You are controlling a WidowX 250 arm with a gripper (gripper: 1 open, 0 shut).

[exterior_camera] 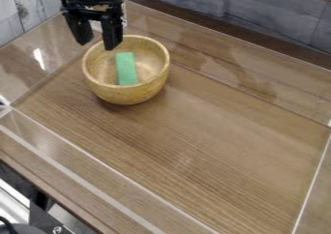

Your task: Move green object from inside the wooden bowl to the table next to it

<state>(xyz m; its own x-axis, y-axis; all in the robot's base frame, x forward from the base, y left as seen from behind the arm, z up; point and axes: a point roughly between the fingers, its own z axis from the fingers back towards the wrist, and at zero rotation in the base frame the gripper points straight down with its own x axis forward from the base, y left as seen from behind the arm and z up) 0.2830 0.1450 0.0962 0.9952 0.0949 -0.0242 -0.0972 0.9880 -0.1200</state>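
The green object, a small flat bright green block, lies inside the wooden bowl on its pale floor, slightly left of centre. The round tan bowl stands on the brown wood-grain table near its back left. My gripper, black with two dark fingers pointing down, hangs above and behind the bowl's back left rim. It is open with nothing between the fingers and it touches neither the bowl nor the block.
Clear plastic walls run along the table's edges. A grey plank wall stands behind the table. Bare tabletop stretches to the right of the bowl and in front of it.
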